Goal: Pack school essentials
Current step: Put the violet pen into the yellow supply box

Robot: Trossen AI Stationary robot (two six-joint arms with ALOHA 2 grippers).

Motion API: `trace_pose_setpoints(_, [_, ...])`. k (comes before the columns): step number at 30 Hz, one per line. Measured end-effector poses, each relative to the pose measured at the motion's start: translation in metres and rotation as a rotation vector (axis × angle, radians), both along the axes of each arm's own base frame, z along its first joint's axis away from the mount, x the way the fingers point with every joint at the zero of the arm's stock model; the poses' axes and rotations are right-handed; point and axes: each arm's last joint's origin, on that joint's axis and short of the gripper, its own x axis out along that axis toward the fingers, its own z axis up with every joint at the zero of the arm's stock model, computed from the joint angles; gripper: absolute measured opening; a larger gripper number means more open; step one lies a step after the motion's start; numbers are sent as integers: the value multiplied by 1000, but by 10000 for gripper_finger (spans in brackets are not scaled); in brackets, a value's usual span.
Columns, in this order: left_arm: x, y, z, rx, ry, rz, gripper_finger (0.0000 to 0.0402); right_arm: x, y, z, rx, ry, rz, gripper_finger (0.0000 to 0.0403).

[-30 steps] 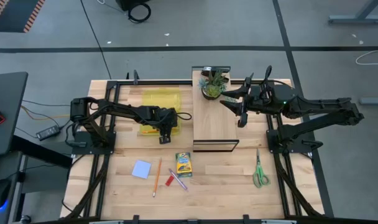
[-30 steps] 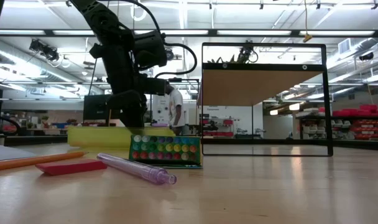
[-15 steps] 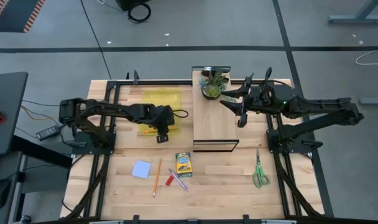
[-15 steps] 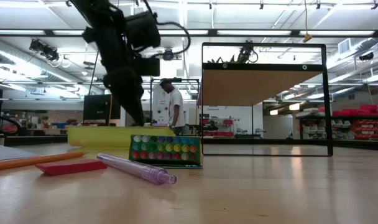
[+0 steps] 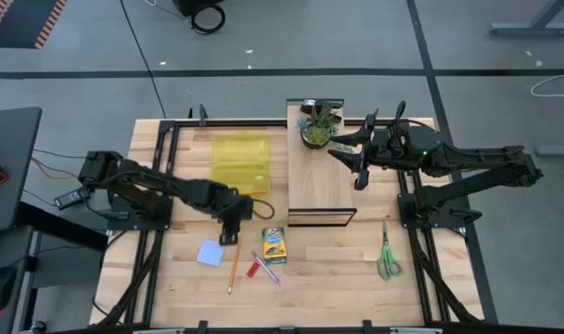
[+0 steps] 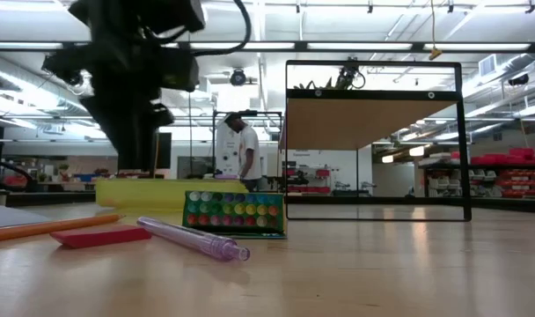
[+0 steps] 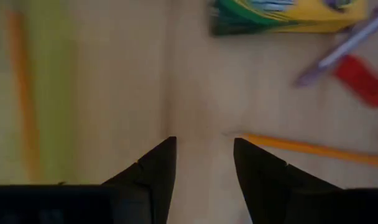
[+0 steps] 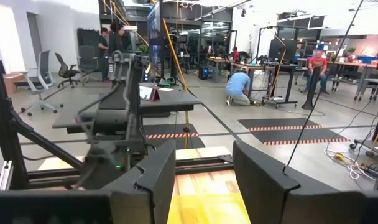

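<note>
My left gripper (image 5: 228, 232) (image 7: 204, 149) hangs open over bare wood, pointing steeply down, between the yellow translucent case (image 5: 240, 160) and the loose stationery. An orange pencil (image 7: 21, 93) lies in the case. On the table rest another orange pencil (image 5: 234, 264) (image 7: 313, 149), the pale blue notepad (image 5: 211, 252), the crayon box (image 5: 274, 243) (image 7: 288, 15), a red eraser (image 5: 253, 269) and a purple pen (image 5: 267, 267). Green-handled scissors (image 5: 387, 255) lie at the near right. My right gripper (image 5: 349, 160) (image 8: 204, 162) waits open and level, high above the board.
A light wooden board with a black frame (image 5: 317, 181) stands as a low shelf at the table's middle far side, and a potted plant (image 5: 317, 125) sits on its far end. People work in the room beyond the table. Bare wood (image 5: 338, 278) lies between crayon box and scissors.
My left gripper has left the near edge of the yellow case and swung toward the table's near edge, rising a little. It now hangs over bare wood just far of the notepad and pencil. The stationery on the table has stayed put.
</note>
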Motion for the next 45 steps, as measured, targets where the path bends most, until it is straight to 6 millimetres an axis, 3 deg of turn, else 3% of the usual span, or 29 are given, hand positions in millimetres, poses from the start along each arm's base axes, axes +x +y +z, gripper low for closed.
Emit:
trace_pose_setpoints(4, [-4,-19,0,-115,32,182,176,0,0,0,0,0,0,167])
trace_pose_setpoints(13, [-11,-56,1,-171,1,424,146,0,0,0,-33,7,-2,167])
trace_pose_setpoints(18, [-19,-80,-3,-91,-93,588,141,0,0,0,-36,7,-2,167])
trace_pose_setpoints(27, [-22,-102,-36,-25,-143,865,140,0,0,0,-20,4,-1,167])
trace_pose_setpoints(31, [-16,-111,-33,-10,-259,937,127,0,0,0,12,-3,-2,167])
trace_pose_setpoints(34, [-4,-121,-24,23,-337,803,118,0,0,0,14,-4,-2,167])
trace_pose_setpoints(39, [11,-133,-28,154,-380,367,111,0,0,0,-4,0,-4,166])
trace_pose_setpoints(45, [18,-122,-37,277,-268,32,115,0,0,0,26,-6,-2,163])
